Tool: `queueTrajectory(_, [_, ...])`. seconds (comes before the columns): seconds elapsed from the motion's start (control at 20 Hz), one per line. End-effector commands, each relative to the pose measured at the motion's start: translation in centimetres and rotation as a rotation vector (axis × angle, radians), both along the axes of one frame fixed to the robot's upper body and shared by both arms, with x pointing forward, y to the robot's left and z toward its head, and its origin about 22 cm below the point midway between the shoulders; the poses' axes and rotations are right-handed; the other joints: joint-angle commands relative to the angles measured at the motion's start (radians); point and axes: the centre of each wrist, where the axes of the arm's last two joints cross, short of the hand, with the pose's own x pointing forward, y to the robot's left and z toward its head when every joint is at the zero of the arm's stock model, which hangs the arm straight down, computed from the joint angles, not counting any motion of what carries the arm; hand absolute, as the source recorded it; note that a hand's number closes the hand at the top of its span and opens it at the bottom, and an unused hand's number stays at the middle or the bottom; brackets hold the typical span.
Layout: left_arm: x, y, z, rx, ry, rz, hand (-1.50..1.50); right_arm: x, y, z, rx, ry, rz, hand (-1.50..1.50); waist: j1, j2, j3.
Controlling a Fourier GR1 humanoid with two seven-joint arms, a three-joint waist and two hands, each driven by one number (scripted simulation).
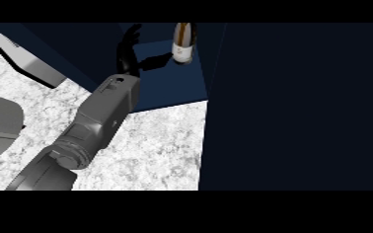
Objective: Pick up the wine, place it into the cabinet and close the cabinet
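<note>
The dark glass wine bottle with a white label (183, 43) stands upright inside the dark blue cabinet (171, 86), on its blue floor panel, near the rear of the compartment and just beside the cabinet's right inner wall. The top of the bottle runs out of view at the upper edge. The robot's black left hand (130, 49) is also inside the cabinet opening, to the left of the bottle. Its fingers point upward and are relaxed and spread; they are not wrapped round anything. The thumb extends to the right toward the bottle's label, and its tip lies at or just beside the label; actual contact cannot be confirmed. The grey left forearm (102, 113) runs from the lower left corner diagonally up to the hand, crossing the white speckled stone counter (160, 148). The large dark blue cabinet door (291, 108) fills the right side of the view and stands open, its edge running down beside the counter. A grey rectangular object (29, 64) lies at the upper left on the counter, partly cut off. The right hand does not appear.
</note>
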Motion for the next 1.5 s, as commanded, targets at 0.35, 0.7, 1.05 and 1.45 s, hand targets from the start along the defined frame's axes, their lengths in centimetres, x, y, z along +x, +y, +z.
queueTrajectory(0.35, [0.4, 3.3, 0.4, 0.084, -0.029, -0.124, -1.50, -0.7, 0.0, 0.2, 0.004, -0.008, 0.025, -1.50, 0.026, -0.013, 0.001])
queueTrajectory(0.7, [1.2, 1.9, 2.5, -0.178, -0.180, -0.432, -1.50, -0.4, -0.2, -0.3, 0.029, 0.018, -0.030, -1.50, 0.091, -0.037, 0.000])
queueTrajectory(1.05, [0.5, -3.4, 2.5, -0.425, -0.315, -0.592, -1.50, -0.3, -1.0, 1.0, 0.017, 0.033, -0.081, -1.50, 0.138, -0.062, 0.003])
queueTrajectory(1.45, [0.0, -4.9, 3.3, -0.444, -0.274, -0.703, -1.50, -2.3, -1.1, 0.8, 0.009, 0.054, -0.119, -1.50, 0.181, -0.082, 0.004])
